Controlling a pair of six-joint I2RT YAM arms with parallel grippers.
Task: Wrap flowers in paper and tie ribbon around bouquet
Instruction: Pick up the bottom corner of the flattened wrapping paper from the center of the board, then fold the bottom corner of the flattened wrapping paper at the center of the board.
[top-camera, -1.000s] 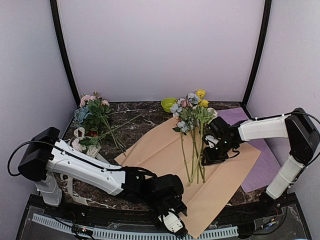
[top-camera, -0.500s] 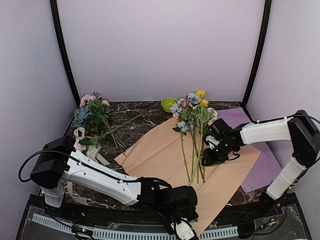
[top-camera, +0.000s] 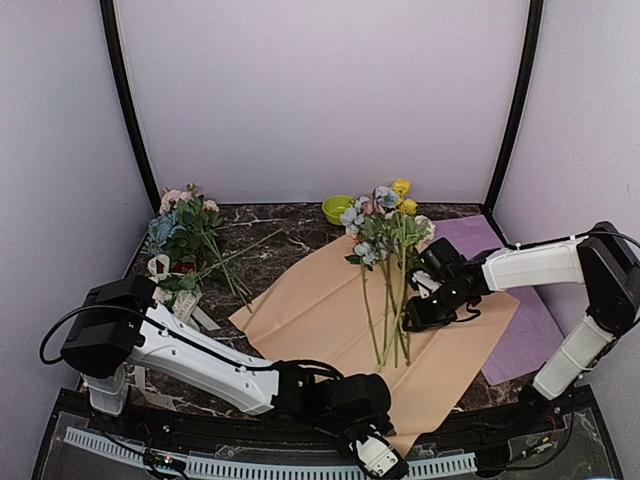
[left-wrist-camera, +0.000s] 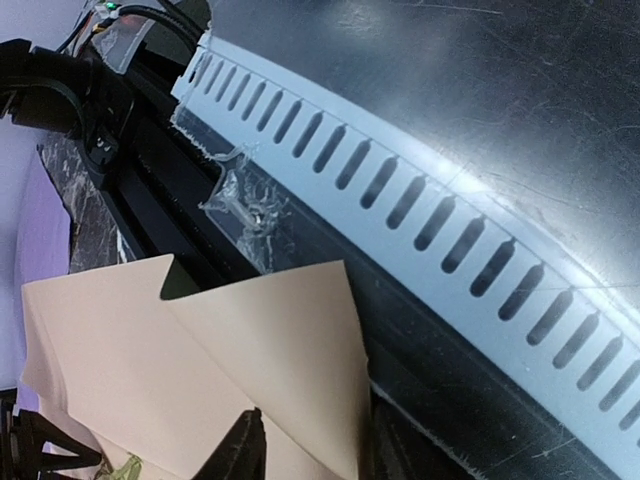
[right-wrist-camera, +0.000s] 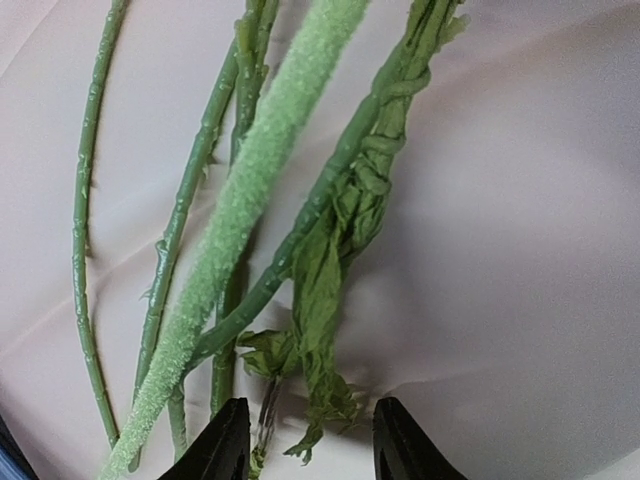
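Observation:
The flowers (top-camera: 385, 235) lie on the peach-tan paper (top-camera: 310, 310), with blooms toward the back and stems (right-wrist-camera: 250, 190) toward me. My right gripper (top-camera: 418, 312) hovers low over the stem ends. It is open (right-wrist-camera: 312, 445), its fingers straddling a crumpled green leaf (right-wrist-camera: 325, 300) without pinching it. At the paper's near corner (left-wrist-camera: 290, 350) is my left gripper (top-camera: 378, 455). Its jaws (left-wrist-camera: 305, 450) stand apart, one fingertip (left-wrist-camera: 245, 445) above the sheet and the other below it. A cream-white ribbon (top-camera: 157, 266) lies at the left. The bouquet is in view.
A loose cluster of pink and blue blooms (top-camera: 185, 235) lies at the back left. A green bowl (top-camera: 337, 209) stands at the back. A purple sheet (top-camera: 525, 340) lies under the right arm. A white slotted rail (left-wrist-camera: 450, 230) runs along the near table edge.
My left arm swung right along the near edge to the paper's near corner, and its jaws narrowed around that corner. The right gripper barely moved.

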